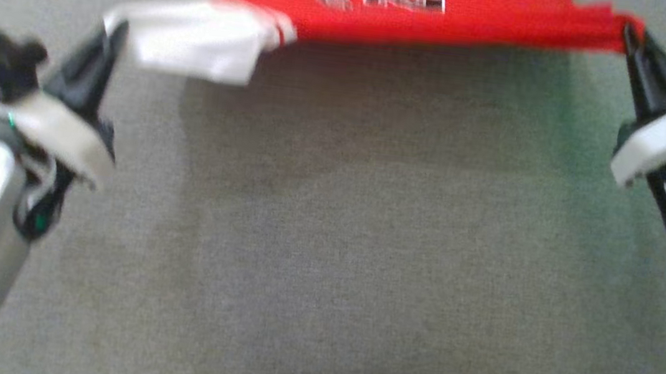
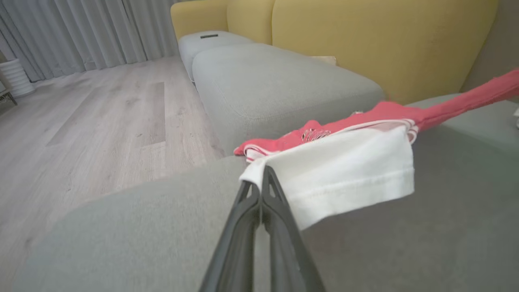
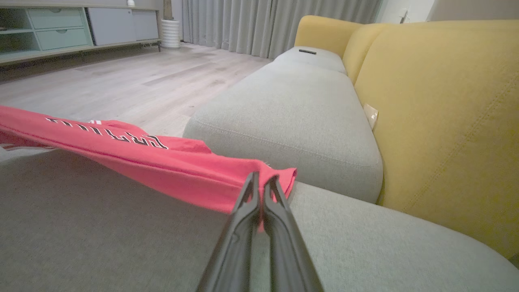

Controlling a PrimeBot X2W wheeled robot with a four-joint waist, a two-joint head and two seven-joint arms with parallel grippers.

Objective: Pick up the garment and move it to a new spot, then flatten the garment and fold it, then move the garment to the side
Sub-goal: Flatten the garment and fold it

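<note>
The left gripper (image 1: 111, 30), clamped on the white sleeve (image 1: 199, 37), and the right gripper (image 1: 629, 32), pinched shut on a red corner (image 3: 279, 178), hold the garment (image 1: 428, 16) taut, its near edge raised off the grey sofa cushion (image 1: 326, 243). The pick-up looks done; flattening, folding and setting aside remain. Broad bare cushion lies beneath, bounded by the yellow backrest (image 3: 438, 121) and the drop to the wooden floor (image 2: 101, 121).

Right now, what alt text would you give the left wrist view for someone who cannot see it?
The left jaws are shut on a corner of the white sleeve of a red shirt, held above a grey sofa cushion, with the red cloth stretching taut to the upper right. Behind lie a yellow backrest, wood floor and grey curtains.
</note>
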